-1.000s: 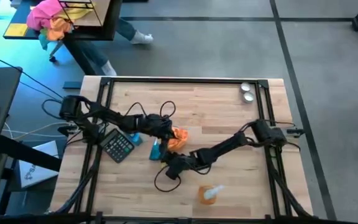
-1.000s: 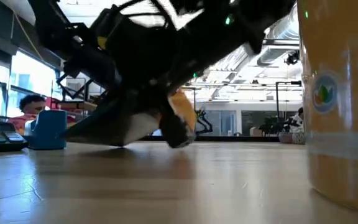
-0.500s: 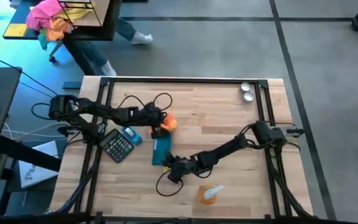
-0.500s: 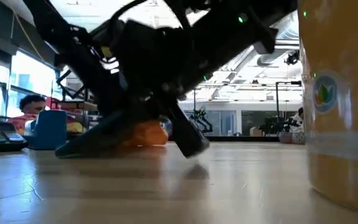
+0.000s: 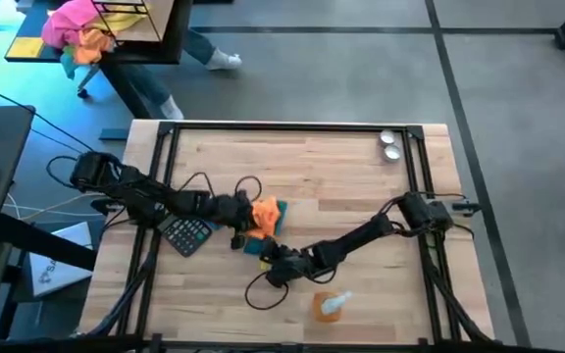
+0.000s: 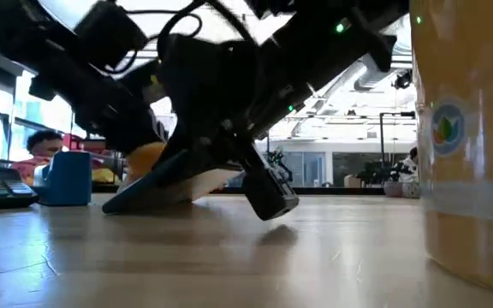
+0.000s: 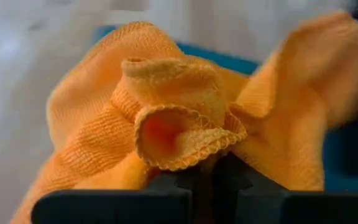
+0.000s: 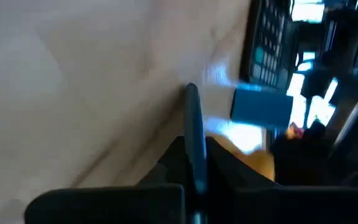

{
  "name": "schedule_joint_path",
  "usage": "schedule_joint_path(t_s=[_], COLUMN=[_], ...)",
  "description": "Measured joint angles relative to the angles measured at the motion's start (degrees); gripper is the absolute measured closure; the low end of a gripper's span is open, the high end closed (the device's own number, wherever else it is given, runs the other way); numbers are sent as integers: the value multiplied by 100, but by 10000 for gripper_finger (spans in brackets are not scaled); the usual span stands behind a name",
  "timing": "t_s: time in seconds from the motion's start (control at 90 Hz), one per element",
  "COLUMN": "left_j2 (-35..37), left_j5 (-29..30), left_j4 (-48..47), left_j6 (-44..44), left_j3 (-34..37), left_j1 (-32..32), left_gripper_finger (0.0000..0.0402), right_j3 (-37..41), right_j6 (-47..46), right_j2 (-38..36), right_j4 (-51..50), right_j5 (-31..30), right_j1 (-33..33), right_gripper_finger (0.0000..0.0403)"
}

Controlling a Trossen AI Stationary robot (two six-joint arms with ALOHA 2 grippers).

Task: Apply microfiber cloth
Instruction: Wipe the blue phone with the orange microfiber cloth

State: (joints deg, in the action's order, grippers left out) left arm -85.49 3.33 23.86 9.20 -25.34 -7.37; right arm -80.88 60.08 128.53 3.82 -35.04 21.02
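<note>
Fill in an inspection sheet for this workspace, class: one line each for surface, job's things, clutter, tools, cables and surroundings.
Surface: light wooden table, black frame rails.
Job's things: bright-orange microfiber cloth bunched in the left tool; flat teal slab tilted, one edge raised, held by the right tool.
Clutter: dark calculator; small blue box; clear spray bottle with orange liquid; two round metal pieces.
Tools: left shut on cloth; right shut on slab.
Cables: black loops on the arms, arching above the table.
Surroundings: pink-and-orange fabric bundle on a side table; a person's legs.
</note>
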Motion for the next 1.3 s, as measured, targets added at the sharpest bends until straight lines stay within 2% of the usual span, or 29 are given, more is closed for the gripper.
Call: schedule_joint_path(t_s=[0.3,0.467,0.578,0.667,0.967,1.078,1.178,1.3], left_j2=[4,13,-7,64,22,-19,-110,-113], left_j5=[68,-415,-1098,-929,326,163,-379,-723], left_j4=[3,-369,-761,-633,-534,75,530,92], left_j6=[1047,1423,1387,1379,293,-293,-736,-1163], left_j3=[-4,-16,12,-18,-1,9,30,-141], left_j1=[-1112,-1323,-1362,-1370,-1047,-720,-400,-49], left_gripper_finger=[401,401,401,401,401,401,401,401], right_j3=[-2,-2,5,9,11,-22,-33,-35], right_j6=[146,344,382,283,478,673,657,662], right_j2=[0,-39,-37,-37,-36,-33,-33,-33], right_j4=[17,-18,-127,-240,4,-48,-65,-142], right_j5=[58,196,-230,-293,-32,-139,-133,-187], right_j1=[2,11,-38,-65,-56,-75,-87,-79], right_gripper_finger=[402,402,403,403,403,403,403,403])
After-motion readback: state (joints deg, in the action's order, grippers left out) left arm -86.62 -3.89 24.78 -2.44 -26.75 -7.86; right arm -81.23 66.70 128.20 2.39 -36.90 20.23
